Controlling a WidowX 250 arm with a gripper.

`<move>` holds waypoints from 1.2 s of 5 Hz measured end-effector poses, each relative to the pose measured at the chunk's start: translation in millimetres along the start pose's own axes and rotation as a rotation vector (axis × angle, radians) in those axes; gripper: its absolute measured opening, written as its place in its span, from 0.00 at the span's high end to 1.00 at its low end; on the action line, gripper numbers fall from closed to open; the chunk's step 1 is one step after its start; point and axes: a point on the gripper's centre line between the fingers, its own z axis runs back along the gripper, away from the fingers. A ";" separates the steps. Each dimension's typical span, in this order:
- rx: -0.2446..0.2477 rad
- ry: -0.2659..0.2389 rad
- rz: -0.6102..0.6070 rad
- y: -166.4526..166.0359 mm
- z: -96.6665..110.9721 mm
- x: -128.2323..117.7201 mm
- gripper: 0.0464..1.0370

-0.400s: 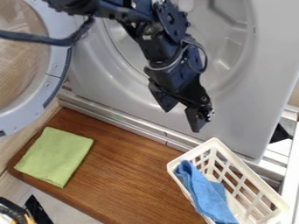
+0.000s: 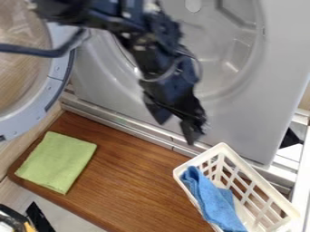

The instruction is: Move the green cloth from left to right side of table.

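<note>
The gripper [image 2: 176,131] hangs above the back edge of the brown wooden table [image 2: 136,181], in front of the grey machine. Its two fingers stand apart with nothing between them. A folded green cloth [image 2: 57,161] lies flat on the left end of the table, well to the left of the gripper and lower in the view.
A white slatted basket [image 2: 257,183] stands at the table's right end, with a blue cloth [image 2: 212,201] draped in it and over its left side. The round machine door [image 2: 51,84] hangs open at the upper left. A metal rail [image 2: 130,127] borders the table's back.
The gripper has moved a little to the left and slightly down in the view. Both cloths and the basket are where they were.
</note>
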 end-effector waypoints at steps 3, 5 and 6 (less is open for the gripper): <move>0.105 0.010 0.251 77.1 26.0 -54.5 0.04; 0.223 0.083 0.376 128.7 -1.4 -82.8 0.04; 0.290 0.123 0.415 146.4 -18.0 -82.0 0.04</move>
